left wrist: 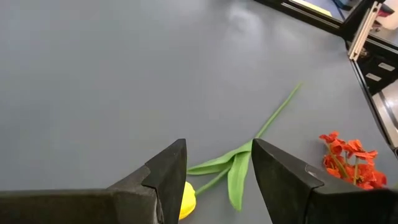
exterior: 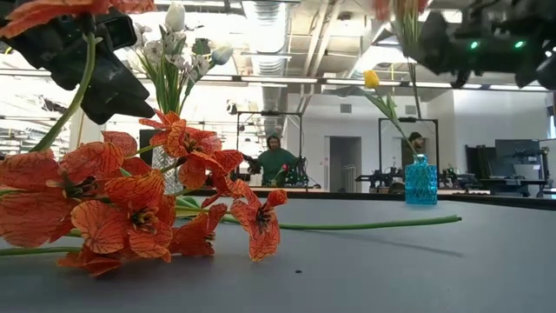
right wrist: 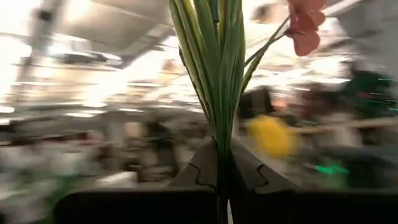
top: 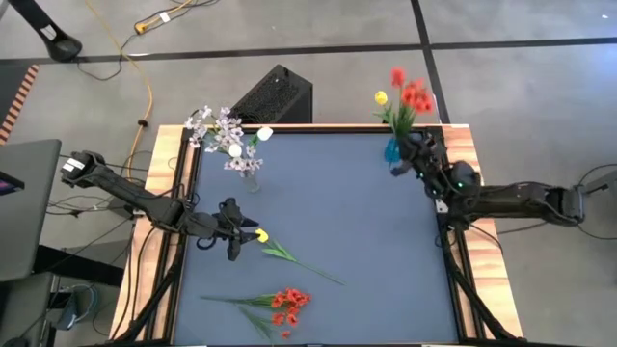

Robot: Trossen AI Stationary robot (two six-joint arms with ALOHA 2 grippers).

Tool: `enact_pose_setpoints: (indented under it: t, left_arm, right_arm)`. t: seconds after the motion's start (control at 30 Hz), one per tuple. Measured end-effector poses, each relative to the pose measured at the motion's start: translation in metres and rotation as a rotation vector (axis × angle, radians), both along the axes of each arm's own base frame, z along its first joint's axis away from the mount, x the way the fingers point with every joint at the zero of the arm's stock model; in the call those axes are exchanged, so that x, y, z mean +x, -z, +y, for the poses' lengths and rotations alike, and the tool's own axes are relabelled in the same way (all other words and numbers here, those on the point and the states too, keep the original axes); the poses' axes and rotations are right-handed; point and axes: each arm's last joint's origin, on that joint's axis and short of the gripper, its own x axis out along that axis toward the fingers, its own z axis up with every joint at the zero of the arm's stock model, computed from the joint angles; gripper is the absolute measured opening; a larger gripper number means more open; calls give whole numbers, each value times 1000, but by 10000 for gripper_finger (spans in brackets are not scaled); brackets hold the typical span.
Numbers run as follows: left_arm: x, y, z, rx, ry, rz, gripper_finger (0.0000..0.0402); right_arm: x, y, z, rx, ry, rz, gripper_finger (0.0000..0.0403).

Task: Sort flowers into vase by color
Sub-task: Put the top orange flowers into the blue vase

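A yellow tulip (top: 261,234) lies flat on the blue-grey table, its stem (left wrist: 273,115) running toward the near right. My left gripper (left wrist: 219,144) hovers open over its blossom end, a finger on either side of the stem. Red flowers (top: 289,302) lie near the front edge. A clear vase (top: 251,179) at the far left holds white and lilac blooms. My right gripper (right wrist: 221,148), by the blue vase (top: 392,151) at the far right, is shut on a red flower (top: 415,96). A yellow tulip (exterior: 371,79) leans out of that vase. My right gripper pinches the red flower's green stem and leaves (right wrist: 219,134) between its two fingertips, with the fingers slanting upward. The leaves and the red blossom (right wrist: 303,28) stand up beyond the fingers. Whether the stem's lower end sits in the blue vase, I cannot tell.
A raised wooden and black frame (top: 188,193) borders the table. The table's middle (top: 337,202) is bare cloth. A black box (top: 275,94) stands beyond the far edge. People (exterior: 276,161) show in the room behind.
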Motion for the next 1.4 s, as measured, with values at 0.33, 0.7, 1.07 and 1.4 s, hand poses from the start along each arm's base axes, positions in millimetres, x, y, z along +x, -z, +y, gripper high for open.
enact_pose_setpoints:
  t: [0.33,0.7,1.07,1.4]
  left_arm:
    - [0,0,0,-6,-3,0,169]
    - [0,0,0,-33,-16,-1,169]
    - [0,0,0,-110,-55,-7,169]
    - [0,0,0,-172,-78,-9,169]
  right_arm:
    - [-20,6,-42,10,262,20,35]
    - [-20,23,-69,10,390,63,35]
    - [-7,36,-92,-3,424,116,35]
    - [3,27,-97,-96,466,223,35]
